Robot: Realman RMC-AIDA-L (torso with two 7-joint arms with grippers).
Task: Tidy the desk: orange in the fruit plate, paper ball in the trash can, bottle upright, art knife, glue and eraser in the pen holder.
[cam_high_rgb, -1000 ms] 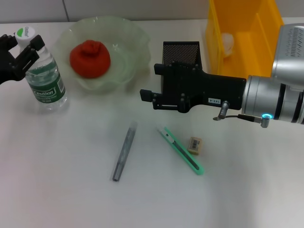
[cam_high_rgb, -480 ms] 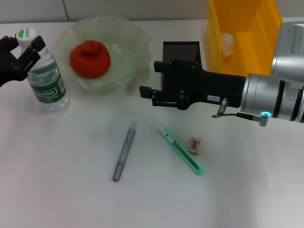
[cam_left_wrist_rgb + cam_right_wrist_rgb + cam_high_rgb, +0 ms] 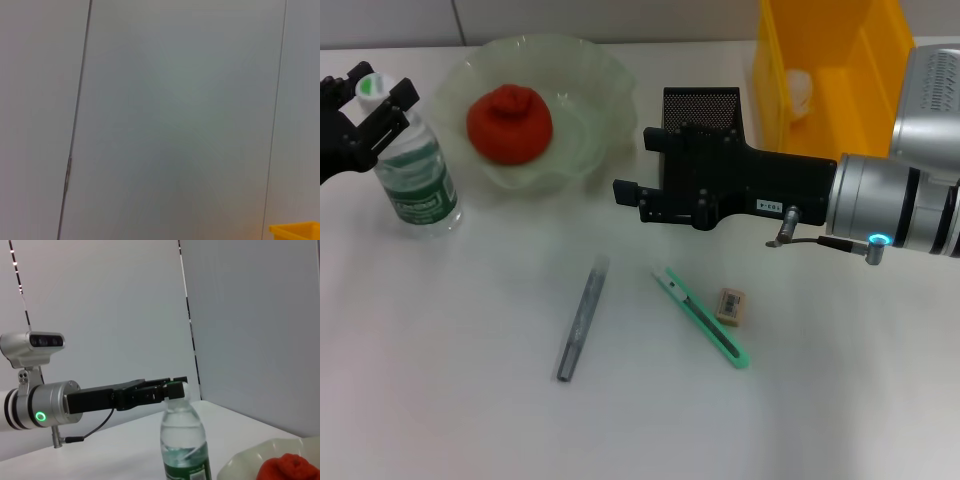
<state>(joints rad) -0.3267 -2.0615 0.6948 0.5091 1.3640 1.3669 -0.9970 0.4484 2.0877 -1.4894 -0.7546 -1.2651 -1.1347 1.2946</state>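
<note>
The bottle (image 3: 415,170) (image 3: 184,447) stands upright at the desk's far left. My left gripper (image 3: 380,88) (image 3: 172,389) holds it at the white cap, one finger on each side. The orange (image 3: 510,122) (image 3: 290,467) lies in the fruit plate (image 3: 590,90). My right gripper (image 3: 635,165) hovers open and empty in front of the pen holder (image 3: 702,103), partly hiding it. On the desk (image 3: 440,380) lie the glue (image 3: 582,318), the art knife (image 3: 705,315) and the eraser (image 3: 731,305). The paper ball (image 3: 802,90) sits in the trash can (image 3: 840,100).
The trash can's corner (image 3: 295,231) shows low in the left wrist view, which is otherwise filled by a grey wall. The right arm's silver forearm (image 3: 900,210) stretches in from the right, above the desk.
The bottle's cap has shifted slightly lower in the head view, along with the left gripper. The right gripper has edged a little toward the pen holder.
</note>
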